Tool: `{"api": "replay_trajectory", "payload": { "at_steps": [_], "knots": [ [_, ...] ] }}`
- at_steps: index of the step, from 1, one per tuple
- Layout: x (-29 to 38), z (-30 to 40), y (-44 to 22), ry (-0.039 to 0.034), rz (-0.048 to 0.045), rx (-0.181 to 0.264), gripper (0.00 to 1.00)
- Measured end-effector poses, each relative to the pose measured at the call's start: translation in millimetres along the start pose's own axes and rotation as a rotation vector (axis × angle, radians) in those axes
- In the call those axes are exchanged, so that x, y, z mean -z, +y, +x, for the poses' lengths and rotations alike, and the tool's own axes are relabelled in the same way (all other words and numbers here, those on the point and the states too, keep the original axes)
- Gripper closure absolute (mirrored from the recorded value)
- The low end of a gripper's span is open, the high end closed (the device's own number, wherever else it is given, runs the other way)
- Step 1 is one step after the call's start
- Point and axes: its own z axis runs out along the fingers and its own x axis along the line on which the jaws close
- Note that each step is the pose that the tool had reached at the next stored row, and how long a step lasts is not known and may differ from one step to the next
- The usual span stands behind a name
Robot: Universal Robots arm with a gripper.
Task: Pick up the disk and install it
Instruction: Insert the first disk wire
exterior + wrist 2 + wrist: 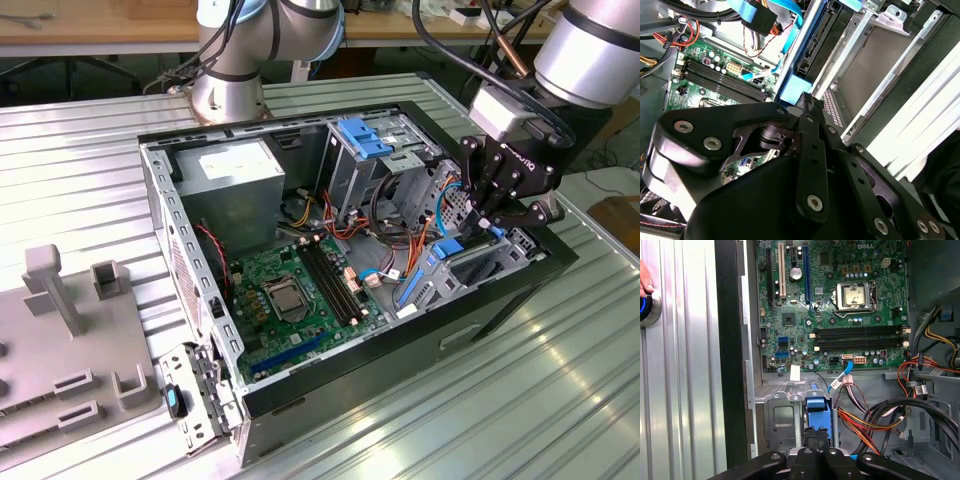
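Hovering: the gripper hung over the computer case corner at the exterior view's right.
Claw: fingers were pressed together, tips on the blue rail of the disk.
Disk: it sat slotted in the metal bay, beside the motherboard.

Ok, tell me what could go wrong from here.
The claw is at the blue rail of the disk, which sits in the metal bay. If the disk goes in skewed, it may jam. The loose cables lie right beside the bay and could get pinched or snagged.
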Motion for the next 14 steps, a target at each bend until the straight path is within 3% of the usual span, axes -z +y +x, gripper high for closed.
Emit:
{"api": "replay_trajectory", "payload": {
  "at_steps": [9,14],
  "knots": [
    [-0.2,-0.1,-1.1,-0.0002,0.0001,0.000,0.89],
    [-1.0,-0.7,-15.4,0.0000,0.0000,0.000,0.89]
  ]
}}
